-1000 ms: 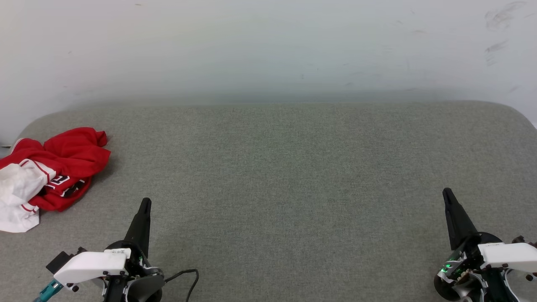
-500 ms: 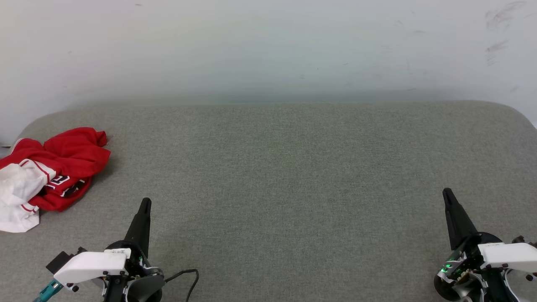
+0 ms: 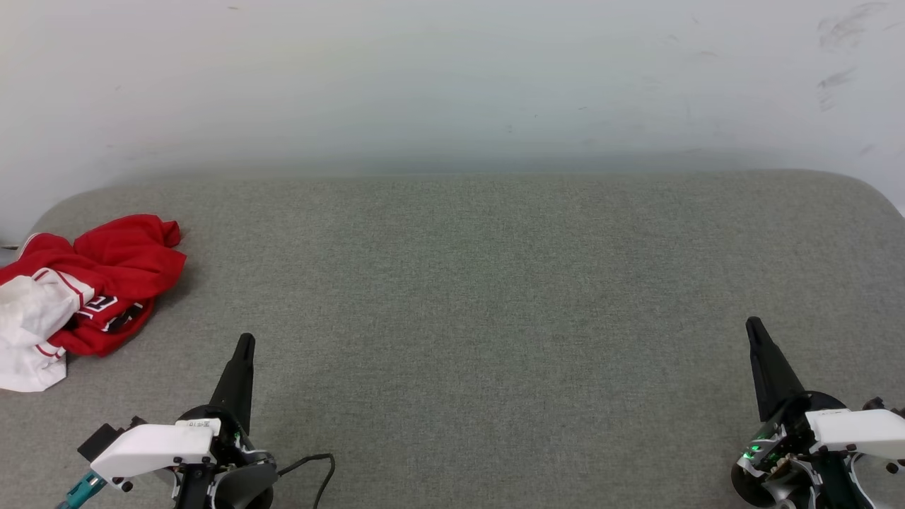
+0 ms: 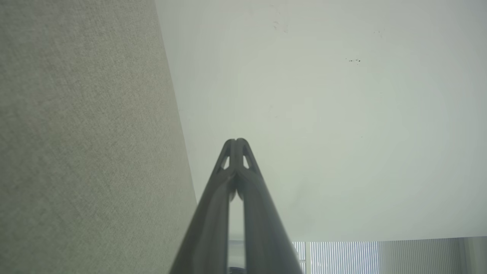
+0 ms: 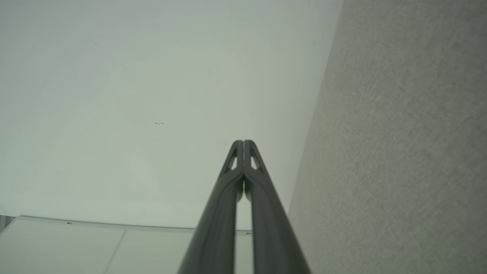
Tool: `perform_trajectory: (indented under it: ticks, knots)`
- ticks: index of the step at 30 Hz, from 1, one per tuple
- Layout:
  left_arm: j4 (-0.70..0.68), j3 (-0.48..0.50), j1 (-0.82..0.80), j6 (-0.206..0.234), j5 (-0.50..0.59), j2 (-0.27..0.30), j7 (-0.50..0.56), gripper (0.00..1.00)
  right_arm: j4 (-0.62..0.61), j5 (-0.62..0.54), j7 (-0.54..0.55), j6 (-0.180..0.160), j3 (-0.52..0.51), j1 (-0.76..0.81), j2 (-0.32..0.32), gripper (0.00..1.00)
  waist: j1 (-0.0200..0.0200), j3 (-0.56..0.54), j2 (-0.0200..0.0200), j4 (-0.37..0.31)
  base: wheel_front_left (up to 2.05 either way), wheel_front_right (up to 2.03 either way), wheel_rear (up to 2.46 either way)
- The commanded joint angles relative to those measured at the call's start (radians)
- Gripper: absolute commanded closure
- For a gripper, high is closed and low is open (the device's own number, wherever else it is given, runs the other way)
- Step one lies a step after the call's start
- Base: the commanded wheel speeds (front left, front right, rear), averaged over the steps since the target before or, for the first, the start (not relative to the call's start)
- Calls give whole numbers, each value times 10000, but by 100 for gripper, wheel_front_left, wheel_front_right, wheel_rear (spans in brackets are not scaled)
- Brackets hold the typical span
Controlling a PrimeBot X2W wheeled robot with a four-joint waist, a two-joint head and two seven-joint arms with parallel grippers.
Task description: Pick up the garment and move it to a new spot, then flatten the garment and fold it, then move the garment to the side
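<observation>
The garment [image 3: 106, 276], red with a white sleeve and dark lettering, lies crumpled at the far left of the grey fabric surface [image 3: 481, 304] in the head view. My left gripper [image 3: 244, 342] is shut and empty, at the lower left, to the right of the garment and nearer to me, apart from it. At the lower right my right gripper [image 3: 752, 325] is also shut and empty, far from the garment. In each wrist view the gripper's tips, left [image 4: 236, 141] and right [image 5: 243, 142], touch with nothing between them.
A pale wall [image 3: 452, 78] rises behind the surface's far edge. A black cable [image 3: 318, 468] loops beside the left arm's base. The grey surface stretches wide between the two arms, with rounded corners at the back.
</observation>
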Motion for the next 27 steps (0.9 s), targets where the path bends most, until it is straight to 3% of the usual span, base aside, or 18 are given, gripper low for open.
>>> perform_trajectory:
  ticks: [1, 25, 26, 27]
  knots:
    - [6, 37, -100, -43, 30, -7, 46, 100, 7, -57, 6, 0, -12, -102, 45, 100, 0, 0, 0, 0, 0, 0, 0]
    - [6, 38, -100, -43, 29, -7, 40, 100, 6, -58, 8, 0, -13, -103, 45, 100, 0, 0, 0, 0, 0, 0, 0]
    - [26, -10, 12, 4, 0, -2, 5, 0, 30, 2, -1, 2, 4, 15, 2, 0, 0, 0, 0, 0, 0, 0, 0]
    - [107, -18, 55, 8, 1, -13, -5, 0, 97, 1, -3, 2, 8, 70, 4, 0, 0, 0, 0, 0, 0, 0, 0]
